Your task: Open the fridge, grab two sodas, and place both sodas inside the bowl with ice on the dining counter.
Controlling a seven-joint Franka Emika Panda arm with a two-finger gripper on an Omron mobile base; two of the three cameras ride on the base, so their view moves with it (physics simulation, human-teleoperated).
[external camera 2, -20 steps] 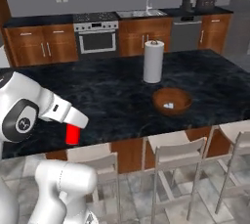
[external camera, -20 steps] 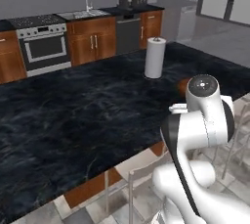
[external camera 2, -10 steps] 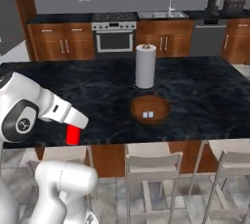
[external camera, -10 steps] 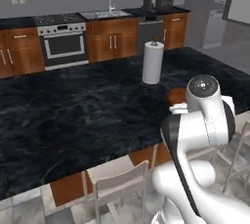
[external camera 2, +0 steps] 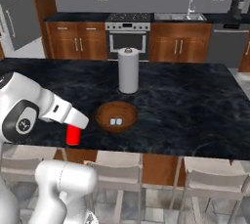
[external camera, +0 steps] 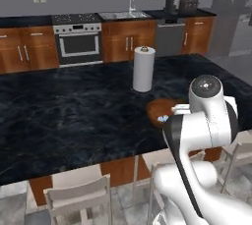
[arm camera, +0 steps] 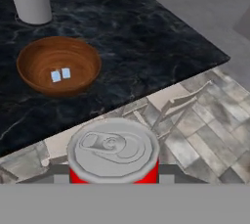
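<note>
**Carrying a soda toward the ice bowl**

My pincer (external camera 2: 73, 129) is clamped on a red soda (external camera 2: 73, 135), held just off the table's (external camera 2: 195, 105) near edge. The bowl (external camera 2: 115, 116) sits close to that edge, in front of the paper towel roll (external camera 2: 128, 70). I should lift clear of the table edge, centre over the bowl, then lower. Open room lies to the right.

I see the dining counter (external camera 2: 195, 100) mostly bare: wide open black top left and right of the bowl (external camera 2: 115, 116). The bowl has only two ice pieces (external camera 2: 115, 121) inside, with free room above it. A paper towel roll (external camera 2: 128, 70) stands upright just behind the bowl, blocking any approach from the far side. The near edge is open; chair backs (external camera 2: 117, 174) sit below counter level. The held soda (external camera 2: 73, 135) hangs at the near edge, left of the bowl.
</note>
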